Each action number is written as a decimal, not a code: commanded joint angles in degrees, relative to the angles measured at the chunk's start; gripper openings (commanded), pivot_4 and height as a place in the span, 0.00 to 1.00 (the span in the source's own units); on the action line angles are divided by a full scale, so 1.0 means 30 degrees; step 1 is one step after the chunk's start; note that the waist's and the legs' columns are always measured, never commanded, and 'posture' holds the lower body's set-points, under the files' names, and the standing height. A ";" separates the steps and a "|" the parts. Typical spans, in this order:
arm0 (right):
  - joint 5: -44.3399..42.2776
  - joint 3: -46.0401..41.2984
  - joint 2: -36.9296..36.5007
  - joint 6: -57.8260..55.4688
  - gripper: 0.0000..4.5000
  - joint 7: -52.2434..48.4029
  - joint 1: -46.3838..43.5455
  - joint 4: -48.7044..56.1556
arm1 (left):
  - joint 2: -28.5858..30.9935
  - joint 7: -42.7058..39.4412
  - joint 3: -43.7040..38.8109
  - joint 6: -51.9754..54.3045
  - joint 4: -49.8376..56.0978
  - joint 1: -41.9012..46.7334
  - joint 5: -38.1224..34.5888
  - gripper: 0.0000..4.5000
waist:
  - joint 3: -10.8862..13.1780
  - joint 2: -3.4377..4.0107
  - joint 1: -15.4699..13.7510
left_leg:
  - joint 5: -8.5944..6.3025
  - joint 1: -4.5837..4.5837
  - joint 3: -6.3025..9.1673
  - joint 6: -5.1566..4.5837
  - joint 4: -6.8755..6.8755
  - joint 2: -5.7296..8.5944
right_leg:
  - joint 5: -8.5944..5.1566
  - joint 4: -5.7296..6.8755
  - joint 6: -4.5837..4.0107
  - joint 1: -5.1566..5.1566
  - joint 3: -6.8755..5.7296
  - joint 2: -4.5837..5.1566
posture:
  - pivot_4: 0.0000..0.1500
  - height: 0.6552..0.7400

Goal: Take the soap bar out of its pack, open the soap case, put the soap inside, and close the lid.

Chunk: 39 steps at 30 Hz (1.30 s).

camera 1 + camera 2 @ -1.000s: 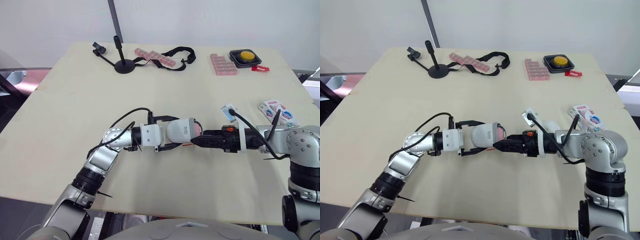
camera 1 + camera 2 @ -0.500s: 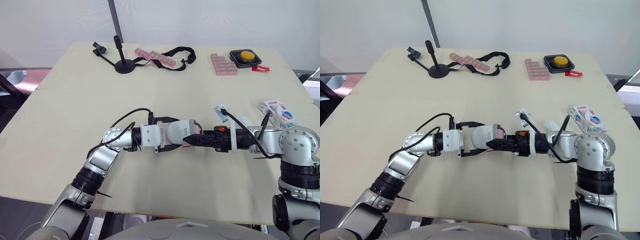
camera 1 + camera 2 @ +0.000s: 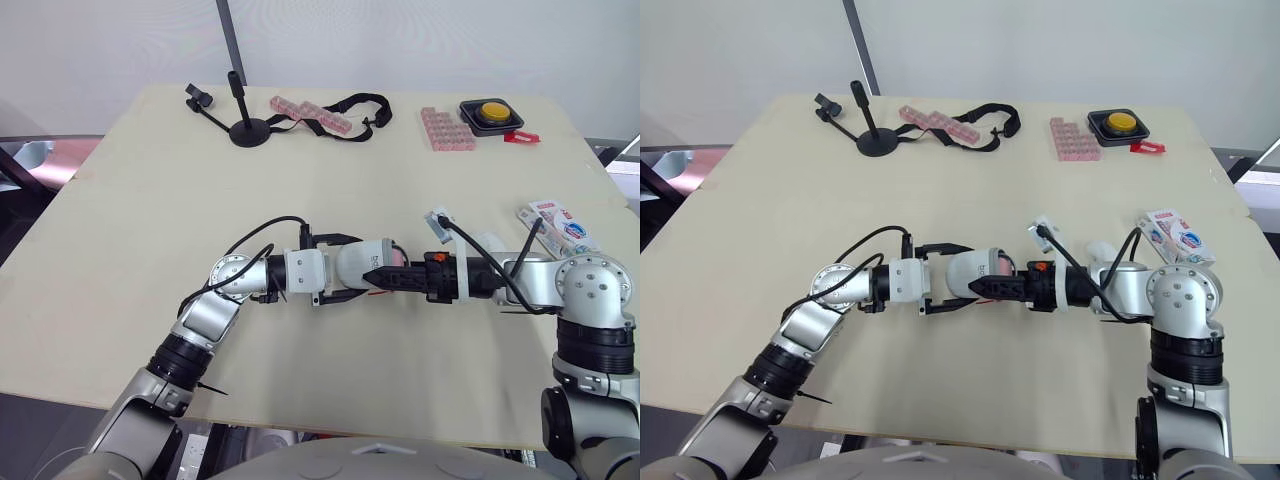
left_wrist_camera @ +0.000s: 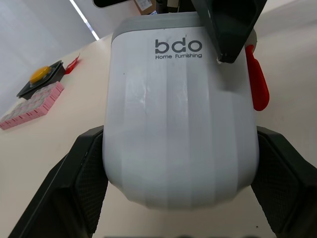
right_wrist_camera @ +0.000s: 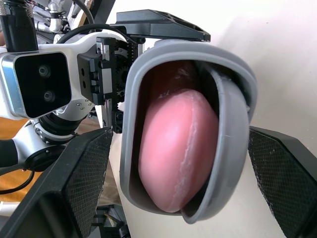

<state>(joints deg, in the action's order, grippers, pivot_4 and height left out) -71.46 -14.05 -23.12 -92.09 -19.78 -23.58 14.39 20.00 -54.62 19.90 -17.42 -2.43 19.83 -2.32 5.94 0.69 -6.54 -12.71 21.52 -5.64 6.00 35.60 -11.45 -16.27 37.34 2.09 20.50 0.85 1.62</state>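
1. Sliding left since a second ago, my right gripper (image 3: 380,281) now straddles the soap case (image 4: 178,124) at its mouth, fingers spread.
2. My left gripper (image 4: 181,141) clamps the case; pink soap (image 5: 173,148) sits inside.

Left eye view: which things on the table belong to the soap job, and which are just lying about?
Job: soap case, pink soap bar inside it, soap pack.
Lying about: black stand, pink compartment trays, black strap, yellow button, red tag.
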 commanded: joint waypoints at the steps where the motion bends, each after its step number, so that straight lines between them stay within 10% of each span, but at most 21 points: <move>1: -0.0967 -0.0363 -0.0266 -0.0137 0.99 0.0198 -0.0303 0.0094 | -0.0054 0.0212 -0.0158 -0.0097 0.0697 0.0349 -0.0291 0.77 | 0.0000 0.0000 -0.0001 | 0.0000 0.0000 -0.0001 0.0000 0.0000 0.0000 | 0.0000 -0.0003 0.0000 0.0000 0.0000 0.0000 | 1.00 1.00; 9: -0.1316 -0.0264 -0.0406 -0.0045 0.47 0.0564 -0.0216 -0.0013 | -0.0143 0.0218 -0.0095 0.0042 0.0794 0.0302 -0.0293 0.77 | 0.0001 0.0001 0.0002 | -0.0001 0.0003 0.0000 0.0002 -0.0001 0.0000 | 0.0000 -0.0014 0.0000 0.0000 -0.0002 0.0001 | 1.00 1.00; 19: -0.1784 -0.0008 -0.0546 0.0156 0.47 0.0756 -0.0227 -0.0113 | -0.0066 -0.0491 -0.0263 0.1814 0.1303 0.0194 -0.1586 0.77 | 0.0001 0.0001 0.0000 | -0.0001 0.0004 0.0000 0.0002 -0.0003 0.0001 | 0.0000 -0.0015 0.0000 0.0000 -0.0003 0.0001 | 1.00 1.00; 21: -0.1946 0.0093 -0.0572 0.0174 0.47 0.0740 -0.0314 -0.0124 | -0.0091 -0.0785 -0.0523 0.2667 0.1590 0.0186 -0.2394 1.00 | 0.0004 0.0006 -0.0012 | -0.0001 0.0004 -0.0001 0.0002 -0.0005 0.0001 | 0.0000 -0.0016 0.0000 0.0000 -0.0003 0.0002 | 1.00 1.00; 28: -0.1617 0.0733 -0.1162 0.0639 0.47 0.0457 -0.0537 0.0281 | 0.0600 -0.2260 -0.0735 0.5744 0.2115 0.0409 -0.4308 1.00 | 0.0006 0.0009 -0.0014 | 0.0000 0.0003 0.0000 0.0003 -0.0009 0.0002 | 0.0000 -0.0028 0.0000 0.0005 -0.0002 0.0001 | 1.00 1.00; 39: 0.6488 0.9697 -0.9043 0.5517 0.47 -0.6239 -0.4436 0.4380 | 0.3080 -0.4843 -0.1591 1.7463 0.2743 0.3740 -0.9723 1.00 | 0.0066 0.0090 -0.0136 | 0.0001 0.0007 -0.0003 0.0008 -0.0032 0.0010 | 0.0000 -0.0038 0.0002 0.0030 0.0006 -0.0008 | 1.00 1.00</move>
<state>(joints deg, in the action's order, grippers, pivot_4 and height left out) -56.38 11.55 -47.93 -79.17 -34.49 -34.47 24.09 28.73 -68.68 16.31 31.60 3.43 29.60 -29.47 6.14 0.96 -6.95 -12.70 21.53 -5.65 6.02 35.46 -11.41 -16.26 37.23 2.10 20.56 0.87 1.53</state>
